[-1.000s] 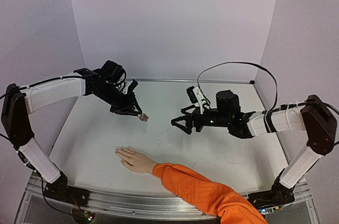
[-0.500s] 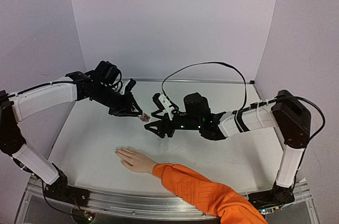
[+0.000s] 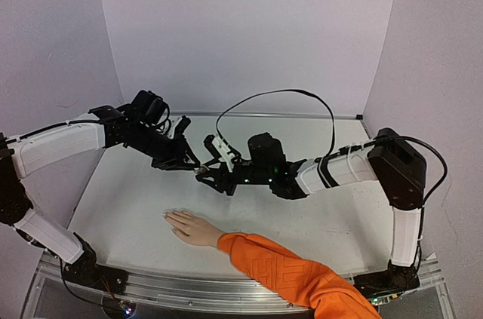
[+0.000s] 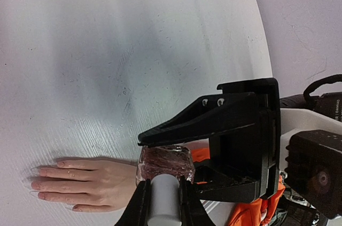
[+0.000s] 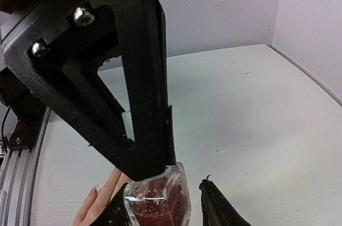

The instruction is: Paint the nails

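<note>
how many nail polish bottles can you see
1. The bottle, glass with dark red contents, is gripped at its white cap by the left tool, with the right tool open around it. No other shows; one could be hidden behind the tools.

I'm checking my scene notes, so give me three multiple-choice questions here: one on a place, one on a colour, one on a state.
1. Where does the hand lie? A flat on the table, near its front edge; B against the back wall; C on the left arm.
2. What colour is the sleeve? A blue; B orange; C green.
3. What is the left gripper doing? A hanging open, empty; B shut on the bottle; C pressing the hand.
Answers: A, the top view shows it near the front edge; B, bright orange in the top view; B, its fingers clamp the bottle's top in the left wrist view.
</note>
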`<action>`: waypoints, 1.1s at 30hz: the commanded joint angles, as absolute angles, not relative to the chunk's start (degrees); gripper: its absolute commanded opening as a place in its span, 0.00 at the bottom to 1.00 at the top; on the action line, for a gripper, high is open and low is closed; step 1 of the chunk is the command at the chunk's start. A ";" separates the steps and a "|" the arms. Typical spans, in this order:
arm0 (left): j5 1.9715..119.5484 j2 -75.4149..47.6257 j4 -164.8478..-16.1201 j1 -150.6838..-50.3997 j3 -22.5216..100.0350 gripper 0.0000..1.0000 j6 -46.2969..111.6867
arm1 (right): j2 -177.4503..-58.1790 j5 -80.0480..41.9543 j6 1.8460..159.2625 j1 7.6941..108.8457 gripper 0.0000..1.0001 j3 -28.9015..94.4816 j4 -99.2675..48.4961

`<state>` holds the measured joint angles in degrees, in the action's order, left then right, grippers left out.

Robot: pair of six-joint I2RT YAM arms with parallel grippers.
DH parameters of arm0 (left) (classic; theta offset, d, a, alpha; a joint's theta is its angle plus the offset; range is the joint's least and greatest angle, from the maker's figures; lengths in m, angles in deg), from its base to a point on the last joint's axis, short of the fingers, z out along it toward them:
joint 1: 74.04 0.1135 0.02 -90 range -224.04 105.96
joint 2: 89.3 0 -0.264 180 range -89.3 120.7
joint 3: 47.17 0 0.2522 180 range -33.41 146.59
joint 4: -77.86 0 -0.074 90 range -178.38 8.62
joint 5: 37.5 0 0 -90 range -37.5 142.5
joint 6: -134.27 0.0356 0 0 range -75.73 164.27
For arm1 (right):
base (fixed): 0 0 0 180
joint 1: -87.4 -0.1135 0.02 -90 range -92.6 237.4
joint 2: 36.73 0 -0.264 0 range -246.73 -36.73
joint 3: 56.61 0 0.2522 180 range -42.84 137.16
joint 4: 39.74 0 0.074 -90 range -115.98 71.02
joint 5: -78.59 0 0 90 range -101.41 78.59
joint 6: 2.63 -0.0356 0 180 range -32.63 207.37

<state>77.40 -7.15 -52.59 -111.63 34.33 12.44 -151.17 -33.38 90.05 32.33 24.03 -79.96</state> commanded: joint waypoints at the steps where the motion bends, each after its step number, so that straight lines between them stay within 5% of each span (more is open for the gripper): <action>1: 78.25 -8.66 -55.08 -111.92 34.92 0.03 12.04 | -151.90 -34.88 90.37 31.56 0.33 27.24 -83.12; 10: 78.50 -8.27 -55.08 -111.92 35.43 0.10 12.44 | -151.84 -34.80 88.42 31.56 0.00 27.80 -84.19; 16: 76.75 -13.38 -57.21 -111.92 34.24 0.77 15.41 | -146.80 -36.64 82.87 31.79 0.00 23.81 -86.19; 19: 78.29 -19.58 -65.93 -111.92 30.02 0.99 16.31 | -141.96 -41.81 80.49 32.82 0.00 20.42 -87.03; 27: 94.56 -23.18 -93.48 -116.30 23.44 0.99 17.47 | -131.82 -62.73 64.45 36.68 0.00 16.85 -91.50; 33: 98.85 -17.29 -95.19 -123.11 30.20 0.77 23.43 | -128.76 -67.53 58.89 37.14 0.00 16.20 -96.70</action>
<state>93.60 -19.52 -87.76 -120.32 25.02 18.71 -131.52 -60.09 64.89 37.27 16.75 -88.85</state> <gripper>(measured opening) 0.829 0.224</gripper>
